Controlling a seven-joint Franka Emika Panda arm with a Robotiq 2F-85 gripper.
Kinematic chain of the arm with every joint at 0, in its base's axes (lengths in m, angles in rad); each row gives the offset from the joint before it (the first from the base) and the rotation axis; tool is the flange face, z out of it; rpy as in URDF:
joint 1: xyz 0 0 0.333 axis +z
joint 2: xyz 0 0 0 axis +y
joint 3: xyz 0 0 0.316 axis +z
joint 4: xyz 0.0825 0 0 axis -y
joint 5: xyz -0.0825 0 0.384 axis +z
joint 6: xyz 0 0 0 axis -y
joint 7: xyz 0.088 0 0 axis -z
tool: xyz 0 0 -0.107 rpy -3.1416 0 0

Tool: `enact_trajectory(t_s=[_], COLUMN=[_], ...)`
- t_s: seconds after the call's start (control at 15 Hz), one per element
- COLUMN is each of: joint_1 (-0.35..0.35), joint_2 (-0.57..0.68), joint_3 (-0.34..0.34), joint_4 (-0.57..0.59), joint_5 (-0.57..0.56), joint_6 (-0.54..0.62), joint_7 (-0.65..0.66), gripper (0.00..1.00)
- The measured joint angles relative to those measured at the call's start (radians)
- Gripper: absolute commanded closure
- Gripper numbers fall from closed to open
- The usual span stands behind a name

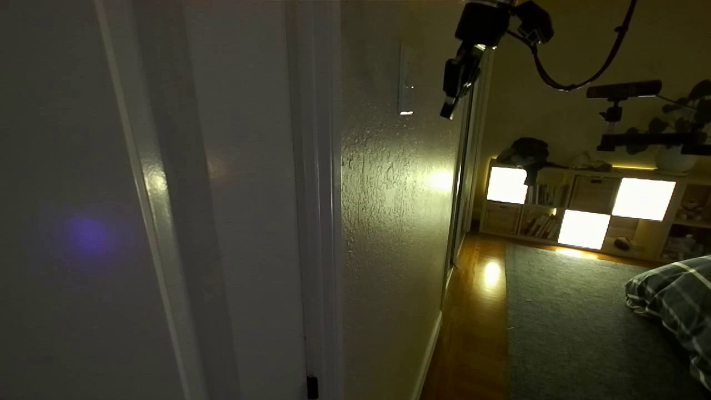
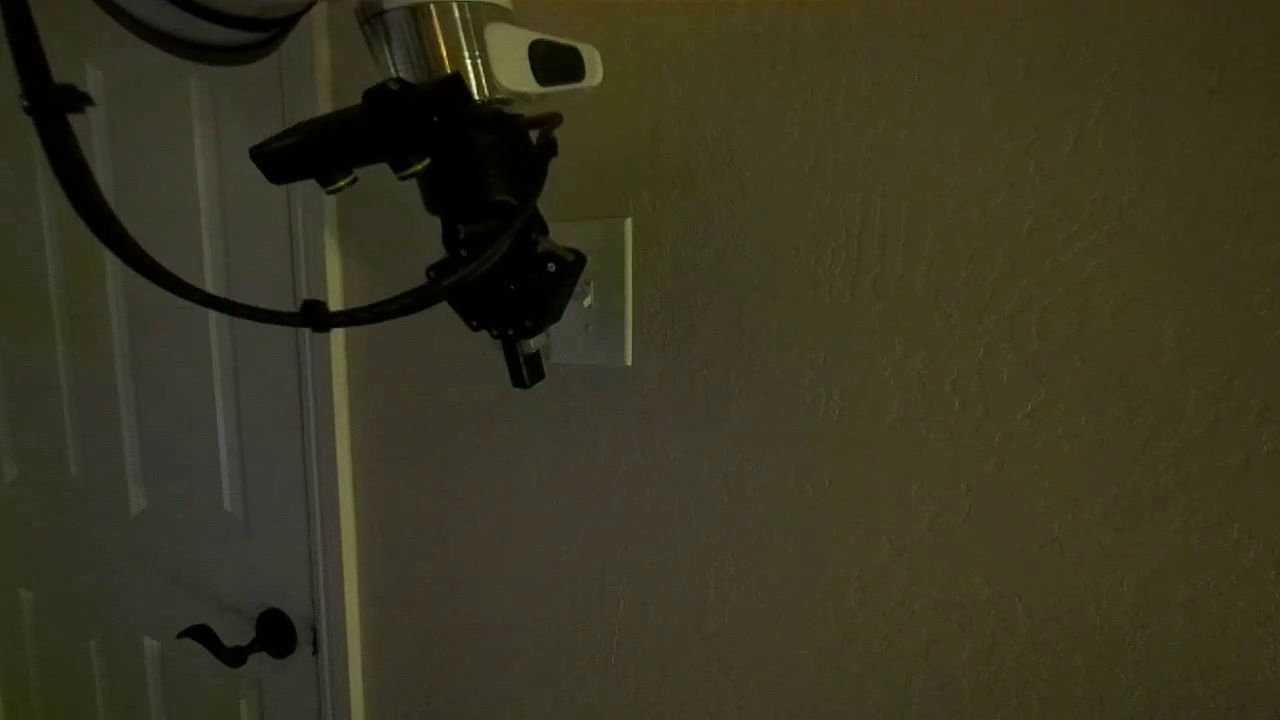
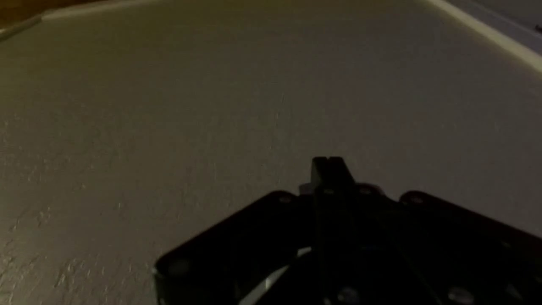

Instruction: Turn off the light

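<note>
Gripper [image 3: 328, 164] points down w/ tips together. It's in front of wall switch plate [image 2: 606, 332], apart fr. it.

No readable lettering in any view

In an exterior view, the books [image 1: 544, 226] in the shelf [image 1: 665, 239] are too small and dim for any title to be read; the dark bar-shaped device [image 1: 624, 90] is likewise too dim to yield a brand. The arm's white casing [image 2: 508, 60] gives no legible label or number.
</note>
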Motion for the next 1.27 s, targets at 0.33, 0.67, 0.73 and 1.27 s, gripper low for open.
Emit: enact_trajectory(t_s=[0.33, 0.67, 0.73, 1.27], joint_1=[0.001, 0.003, 0.003, 0.003], joint_2=[-0.019, -0.049, -0.047, -0.039], joint_3=[0.007, 0.010, 0.010, 0.010], joint_4=[-0.033, -0.086, -0.084, -0.078], joint_5=[-0.011, -0.011, -0.011, -0.011], joint_6=[-0.212, -0.276, -0.275, -0.275], joint_7=[-0.002, -0.002, -0.002, -0.002], gripper=[0.97, 0.84, 0.77, 0.70])
